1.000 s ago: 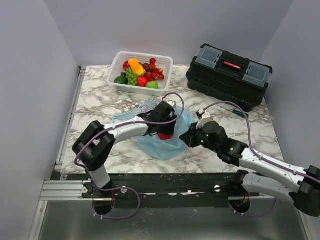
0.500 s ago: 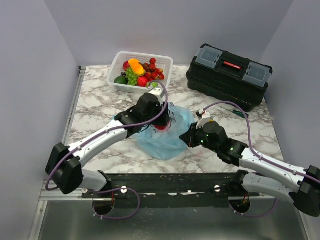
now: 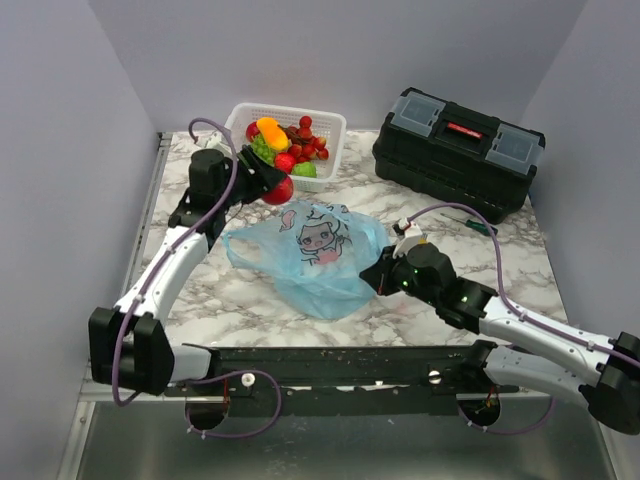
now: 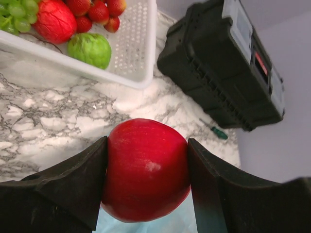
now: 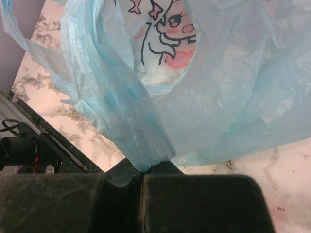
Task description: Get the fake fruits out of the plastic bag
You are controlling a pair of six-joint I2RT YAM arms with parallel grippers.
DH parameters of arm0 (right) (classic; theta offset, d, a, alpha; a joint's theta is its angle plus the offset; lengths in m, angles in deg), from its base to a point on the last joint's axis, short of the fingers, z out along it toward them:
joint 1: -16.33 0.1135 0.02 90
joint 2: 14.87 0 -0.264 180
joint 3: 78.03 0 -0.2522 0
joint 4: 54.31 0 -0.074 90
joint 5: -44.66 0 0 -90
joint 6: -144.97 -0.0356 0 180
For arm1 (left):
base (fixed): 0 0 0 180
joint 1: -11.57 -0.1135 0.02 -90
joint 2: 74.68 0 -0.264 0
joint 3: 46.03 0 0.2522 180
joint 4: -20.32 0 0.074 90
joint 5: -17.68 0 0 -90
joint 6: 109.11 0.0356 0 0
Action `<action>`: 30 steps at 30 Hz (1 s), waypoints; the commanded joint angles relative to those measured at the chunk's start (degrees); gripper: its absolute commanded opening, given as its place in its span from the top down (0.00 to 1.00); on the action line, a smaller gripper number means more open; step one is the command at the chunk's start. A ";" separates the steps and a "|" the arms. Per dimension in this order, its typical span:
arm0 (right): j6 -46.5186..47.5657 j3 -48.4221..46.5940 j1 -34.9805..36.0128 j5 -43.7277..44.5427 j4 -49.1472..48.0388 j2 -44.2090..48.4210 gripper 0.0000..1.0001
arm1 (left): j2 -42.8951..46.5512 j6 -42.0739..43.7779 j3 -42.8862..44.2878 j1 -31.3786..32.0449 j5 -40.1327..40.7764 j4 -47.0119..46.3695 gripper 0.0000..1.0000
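**Almost done, one apple mid-air**

Looks close to finished, going by the pile. Already sitting in the white basket [image 3: 338,140]: green grapes, red berries, a yellow-orange piece and some green bits, so counting most of the fake fruits [image 3: 285,145] as out.

Got a red apple [image 4: 146,177] pinched in the left claw [image 3: 272,185], jaws roughly halfway apart with a finger pressed on each side. Hanging in the air just short of the basket's near rim, already clear of the plastic bag [image 3: 320,265]. Not set down yet, so calling that one half done.

Over on the other side, pinning the bag with the right claw [image 5: 143,175]: clamped fully closed on a bunched fold of the blue film at the edge nearest that arm. As for the bag itself, slumped on the marble desk [image 3: 200,290] between the two arms, cartoon print facing up.

Hard to tell about leftovers inside. Pretty flat from above, no fruit-coloured lump showing through. Peeking in from the right wrist: only the print and crumpled film. Can't rule out something small tucked in a fold, though.

Left to do, at a guess: drop the apple in with the rest, then maybe check the bag once more. Ignoring the black toolbox [image 3: 458,150] off to the right, nothing to do with this.
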 commanded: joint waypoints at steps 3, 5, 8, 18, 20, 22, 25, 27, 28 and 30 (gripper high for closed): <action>0.56 1.06 0.28 2.12 0.17 1.83 0.99 | -13.22 -20.24 3.28 -10.19 -13.39 -17.80 1.00; 0.78 0.67 0.28 2.15 0.54 1.70 0.99 | -18.16 -25.62 4.11 -11.95 -14.36 -25.57 1.00; 0.95 0.32 0.27 2.26 0.88 1.86 0.99 | -23.05 -26.12 6.99 -12.98 -8.72 -28.38 1.00; 1.08 0.43 0.28 3.14 2.70 3.17 0.99 | -40.29 -12.45 30.05 -15.71 6.51 -22.92 0.97; 1.17 0.48 0.28 3.26 3.05 3.28 0.99 | -44.44 -11.89 35.02 -16.37 6.85 -20.68 0.94; 1.15 0.48 0.27 3.69 3.17 3.37 0.99 | -47.95 -11.92 37.80 -16.99 7.06 -20.96 0.89; 1.09 0.15 0.32 4.16 3.65 3.37 0.99 | -51.44 -13.32 40.46 -17.48 8.13 -20.94 0.86; 1.08 0.05 0.27 4.38 4.08 3.37 0.99 | -53.17 -14.58 42.55 -17.49 8.35 -19.55 0.84; 1.13 0.00 0.27 4.53 4.13 3.38 0.99 | -54.04 -15.51 43.70 -17.49 8.60 -17.70 0.82; 1.21 -0.01 0.27 4.70 4.13 3.22 0.99 | -55.83 -17.72 46.74 -17.52 8.78 -12.09 0.76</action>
